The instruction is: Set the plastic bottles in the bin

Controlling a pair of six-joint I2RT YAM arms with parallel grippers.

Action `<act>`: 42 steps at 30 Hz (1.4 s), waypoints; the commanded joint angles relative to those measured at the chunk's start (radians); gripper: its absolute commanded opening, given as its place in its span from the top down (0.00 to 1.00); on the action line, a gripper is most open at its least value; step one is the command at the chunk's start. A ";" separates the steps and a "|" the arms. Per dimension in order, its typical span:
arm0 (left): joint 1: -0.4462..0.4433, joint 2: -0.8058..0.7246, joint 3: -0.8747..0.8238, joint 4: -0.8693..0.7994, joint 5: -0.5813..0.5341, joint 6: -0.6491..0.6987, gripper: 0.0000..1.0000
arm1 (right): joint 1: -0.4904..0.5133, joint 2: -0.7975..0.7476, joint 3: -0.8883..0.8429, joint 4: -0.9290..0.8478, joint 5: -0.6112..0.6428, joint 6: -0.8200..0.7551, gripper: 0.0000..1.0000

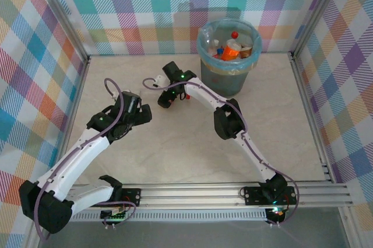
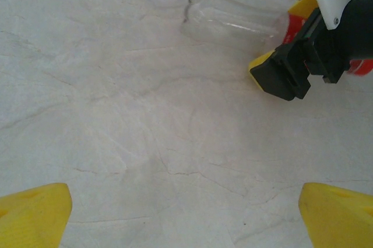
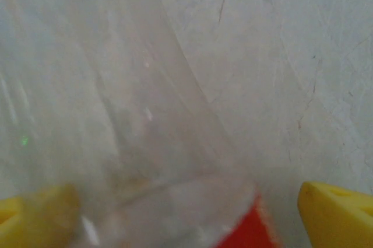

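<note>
Two pairs of jaws are hanging over the table [image 1: 175, 160]. My left jaws are spreading wide above bare surface, their yellow fingertips [image 2: 35, 213] standing far apart with nothing between them. Farther out, my right jaws are straddling a clear bottle [image 3: 145, 143] that is lying on its side on the table. They are standing open around it, the right fingertip [image 3: 338, 213] leaving a gap beside the bottle's red label [image 3: 247, 227]. The bottle is looking thin, glossy and see-through, narrowing away from me. The table is showing pale and marble-like, with fine dark veins. Beyond it the round grey-blue bin [image 1: 227, 79], lined with a light blue bag, is holding several bottles [image 1: 232, 51], one of them orange. Pastel checked walls [image 1: 145, 9] are closing off the far side.
</note>
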 commanded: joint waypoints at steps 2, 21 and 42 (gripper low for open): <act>0.017 0.017 0.000 0.037 0.037 -0.011 0.00 | 0.008 -0.024 -0.005 -0.060 -0.013 0.007 0.16; 0.022 -0.066 -0.011 -0.007 0.050 -0.053 0.00 | 0.010 -0.389 -0.459 -0.215 -0.170 0.261 0.16; 0.136 -0.115 -0.163 0.019 0.125 -0.233 0.00 | 0.130 -0.101 -0.120 -0.036 -0.203 0.228 0.10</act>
